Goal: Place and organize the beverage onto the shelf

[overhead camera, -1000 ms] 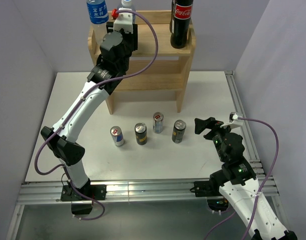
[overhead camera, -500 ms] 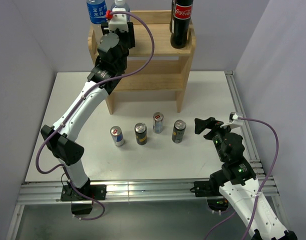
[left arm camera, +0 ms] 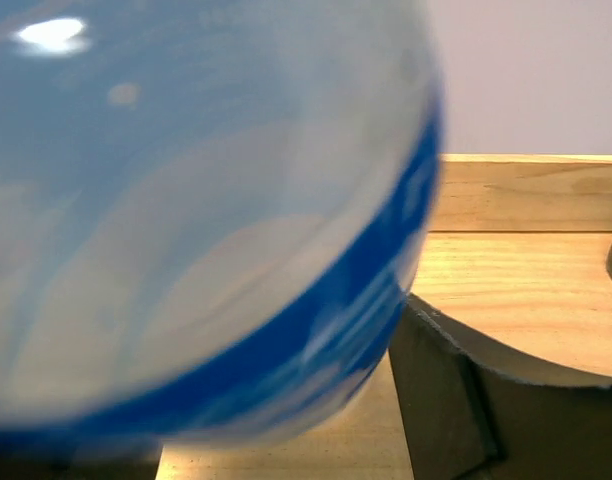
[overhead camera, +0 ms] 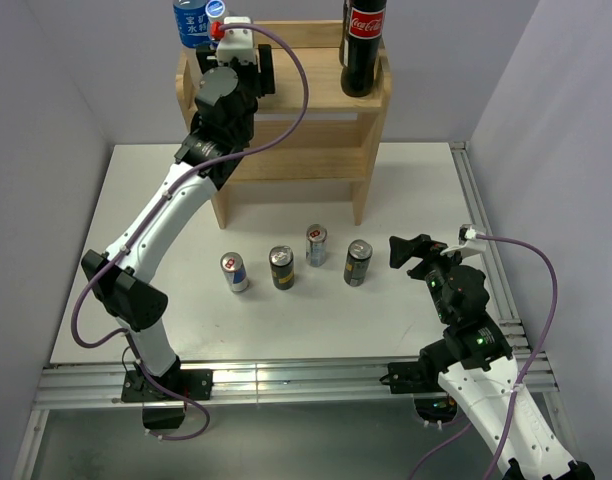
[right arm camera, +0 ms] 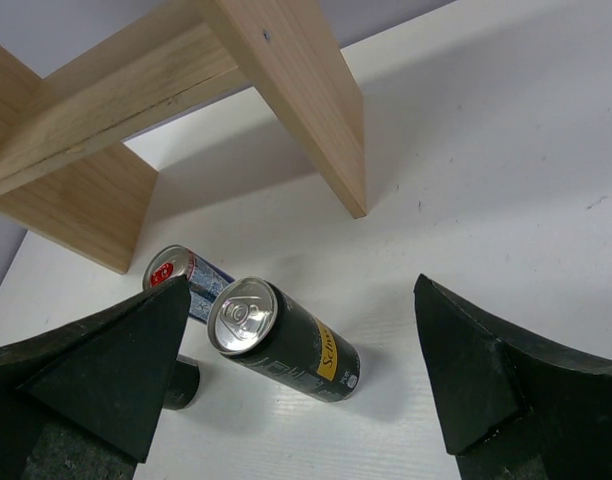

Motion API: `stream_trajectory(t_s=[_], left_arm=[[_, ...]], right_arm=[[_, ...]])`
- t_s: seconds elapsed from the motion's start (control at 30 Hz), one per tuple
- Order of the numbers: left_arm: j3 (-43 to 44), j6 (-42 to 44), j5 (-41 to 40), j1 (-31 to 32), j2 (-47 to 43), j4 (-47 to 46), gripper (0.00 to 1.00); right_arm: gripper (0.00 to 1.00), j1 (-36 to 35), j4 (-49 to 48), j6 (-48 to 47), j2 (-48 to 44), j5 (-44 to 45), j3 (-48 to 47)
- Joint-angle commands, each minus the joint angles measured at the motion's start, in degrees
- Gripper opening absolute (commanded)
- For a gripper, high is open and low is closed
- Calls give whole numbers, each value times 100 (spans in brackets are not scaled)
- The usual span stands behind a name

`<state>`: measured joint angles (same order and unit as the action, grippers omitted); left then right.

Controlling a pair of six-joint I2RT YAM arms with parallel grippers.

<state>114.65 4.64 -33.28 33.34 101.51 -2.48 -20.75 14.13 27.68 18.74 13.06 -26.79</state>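
Leftward along the shelf's [overhead camera: 316, 130] top board, the left arm has carried a water bottle [left arm camera: 186, 200], which now stands just beside the blue-labelled bottle [overhead camera: 193, 22] at the left end. Whether the left fingers [left arm camera: 476, 400] grasp it or have released it cannot be told. The right fingers [right arm camera: 86, 370] are spread wide and empty, near four cans [overhead camera: 281, 267] on the tabletop [overhead camera: 406, 190].

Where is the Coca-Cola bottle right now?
In the overhead view, the Coca-Cola bottle stands at the right end of the shelf top board, opposite the blue-labelled water bottle at the left end.
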Motion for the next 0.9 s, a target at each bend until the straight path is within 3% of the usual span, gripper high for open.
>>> stream_trajectory(t_s=[0.0,0.07,0.13,0.17,0.33,0.47,0.7,0.87], left_arm=[[338,-78,-56,-38,-71,-95,76],[522,-60,-100,-38,35,-7,58],[646,-51,-91,-30,131,54,49],[725,-60,-65,-47,175,98,40],[1278,-69,5,-65,491,448,17],[1613,-122,67,-65,659,670,5],[2088,-411,234,-65,712,1398,0],[1580,-807,295,-21,352,1680,0]], right_arm=[[100,-34,-183,44,-11,100,15],[100,-34,-191,44,7,92,15],[100,-34,-200,36,7,92,15],[100,-34,-200,44,-2,92,15],[100,-34,-191,36,-2,100,15],[100,-43,-209,36,7,100,16],[100,-34,-244,53,59,83,24],[100,-34,-262,62,77,65,24]])
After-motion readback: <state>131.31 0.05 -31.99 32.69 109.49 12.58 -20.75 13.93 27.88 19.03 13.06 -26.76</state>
